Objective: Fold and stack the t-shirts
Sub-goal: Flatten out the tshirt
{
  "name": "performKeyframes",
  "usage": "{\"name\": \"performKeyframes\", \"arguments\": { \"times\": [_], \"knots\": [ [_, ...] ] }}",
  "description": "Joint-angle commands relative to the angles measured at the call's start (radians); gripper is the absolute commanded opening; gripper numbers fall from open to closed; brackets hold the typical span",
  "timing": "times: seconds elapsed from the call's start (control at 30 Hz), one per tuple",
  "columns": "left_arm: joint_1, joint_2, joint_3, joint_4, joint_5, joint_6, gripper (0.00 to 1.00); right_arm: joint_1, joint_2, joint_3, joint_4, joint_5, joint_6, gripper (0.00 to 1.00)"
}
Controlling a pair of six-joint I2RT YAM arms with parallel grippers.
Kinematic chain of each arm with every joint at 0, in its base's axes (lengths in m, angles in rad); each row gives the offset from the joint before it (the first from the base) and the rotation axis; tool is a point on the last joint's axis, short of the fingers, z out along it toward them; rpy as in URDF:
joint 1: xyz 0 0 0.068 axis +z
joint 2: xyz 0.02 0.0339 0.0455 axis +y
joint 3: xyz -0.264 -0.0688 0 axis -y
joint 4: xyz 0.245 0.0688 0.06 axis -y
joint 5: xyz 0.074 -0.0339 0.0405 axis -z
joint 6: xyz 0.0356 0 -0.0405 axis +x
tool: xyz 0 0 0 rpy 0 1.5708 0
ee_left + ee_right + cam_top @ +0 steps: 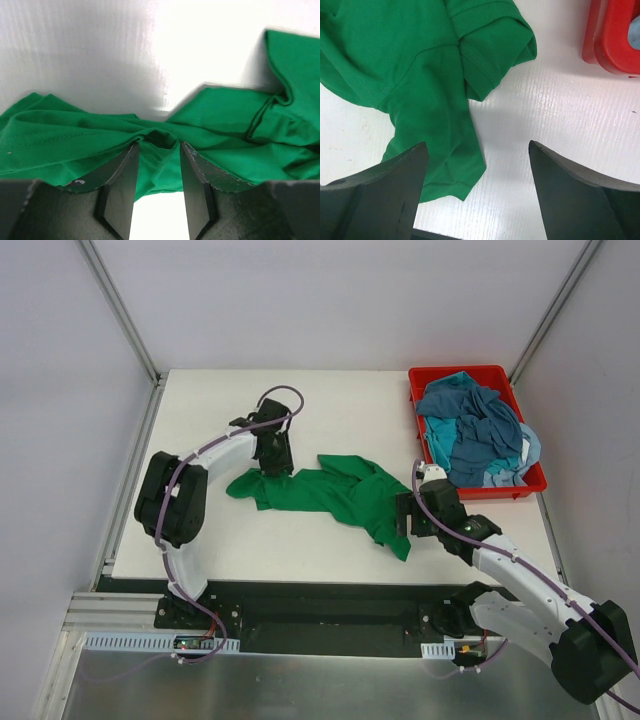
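1. Found green t-shirt (335,490) crumpled near the middle of the surface (200,420), stretched left to right, unfolded and apart from every edge.
2. Noted left end effector (159,147) closing on a puckered ridge of cloth along the far side of the garment's left portion. Judged the grip intended for pulling the fabric out flat.
3. Noted right end effector (477,147) spread wide and holding nothing, poised just above the garment's near-right tail. Judged it positioned to take a second hold opposite the first.
4. Recorded soft matte knit with stitched hems, a doubled-over sleeve cuff, and creases radiating from the puckered point.
5. Observed blue t-shirts (475,435) heaped loosely in a rigid red tray (535,480) at the far right corner, apparently awaiting their turn.
6. Recorded the surface as white, faintly ribbed and slightly glossy.
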Motion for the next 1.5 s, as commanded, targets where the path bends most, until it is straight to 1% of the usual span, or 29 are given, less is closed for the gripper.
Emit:
{"name": "performKeyframes", "arguments": {
  "times": [0.0, 0.13, 0.17, 0.23, 0.3, 0.37, 0.47, 0.53, 0.57, 0.67, 0.73, 0.8, 0.9, 0.97, 1.1, 1.13, 1.27, 1.4, 1.47],
  "knots": [
    [-0.018, 0.014, 0.035, -0.097, -0.05, 0.046, 0.37, -0.003, -0.008, -0.005, 0.013, 0.003, 0.022, 0.83],
    [-0.035, -0.002, 0.021, -0.113, -0.067, 0.058, 0.36, -0.003, -0.009, -0.005, 0.014, 0.01, 0.024, 0.83],
    [-0.038, -0.003, 0.021, -0.114, -0.07, 0.061, 0.34, -0.003, -0.008, -0.005, 0.013, 0.011, 0.024, 0.83],
    [-0.043, -0.003, 0.023, -0.119, -0.07, 0.064, 0.26, -0.003, -0.006, -0.004, 0.013, 0.013, 0.024, 0.83],
    [-0.043, 0.001, 0.024, -0.12, -0.068, 0.069, 0.24, -0.002, -0.003, -0.002, 0.011, 0.014, 0.025, 0.83],
    [-0.043, 0.011, 0.032, -0.128, -0.088, 0.072, 0.18, -0.002, -0.005, 0.001, 0.007, 0.016, 0.025, 0.83],
    [-0.043, 0.02, 0.049, -0.137, -0.107, 0.075, 0.17, -0.002, -0.015, 0.003, -0.006, 0.013, 0.022, 0.83],
    [-0.043, 0.024, 0.06, -0.139, -0.113, 0.075, 0.08, -0.003, -0.027, 0.003, -0.018, 0.013, 0.024, 0.83],
    [-0.043, 0.023, 0.064, -0.139, -0.116, 0.075, 0.01, -0.002, -0.032, 0.003, -0.027, 0.011, 0.027, 0.83],
    [-0.043, 0.003, 0.06, -0.142, -0.153, 0.061, 0.0, -0.003, -0.05, 0.003, -0.064, 0.008, 0.039, 0.83],
    [-0.043, -0.041, 0.038, -0.14, -0.176, 0.043, 0.0, -0.002, -0.066, 0.004, -0.101, 0.003, 0.048, 0.83],
    [-0.043, -0.095, 0.011, -0.142, -0.234, 0.024, 0.0, -0.002, -0.092, 0.006, -0.139, -0.016, 0.058, 0.83],
    [-0.04, -0.193, -0.049, -0.143, -0.365, -0.01, 0.0, -0.002, -0.124, -0.013, -0.174, -0.079, 0.087, 0.83],
    [-0.026, -0.259, -0.101, -0.148, -0.412, -0.04, 0.0, -0.002, -0.133, -0.022, -0.213, -0.092, 0.16, 0.82],
    [0.053, -0.393, -0.206, -0.146, -0.397, -0.105, 0.0, -0.003, -0.132, -0.023, -0.311, -0.046, 0.316, 0.81],
    [0.069, -0.42, -0.23, -0.146, -0.394, -0.112, 0.0, -0.002, -0.126, -0.028, -0.316, -0.038, 0.335, 0.81],
    [0.097, -0.476, -0.281, -0.146, -0.392, -0.112, 0.0, -0.002, -0.054, -0.031, -0.288, -0.021, 0.367, 0.77],
    [0.097, -0.479, -0.302, -0.146, -0.369, -0.122, 0.0, 0.004, 0.083, -0.007, -0.215, -0.063, 0.366, 0.72],
    [0.097, -0.479, -0.305, -0.145, -0.361, -0.126, 0.0, 0.021, 0.141, 0.01, -0.184, -0.052, 0.369, 0.69]
  ]
}}
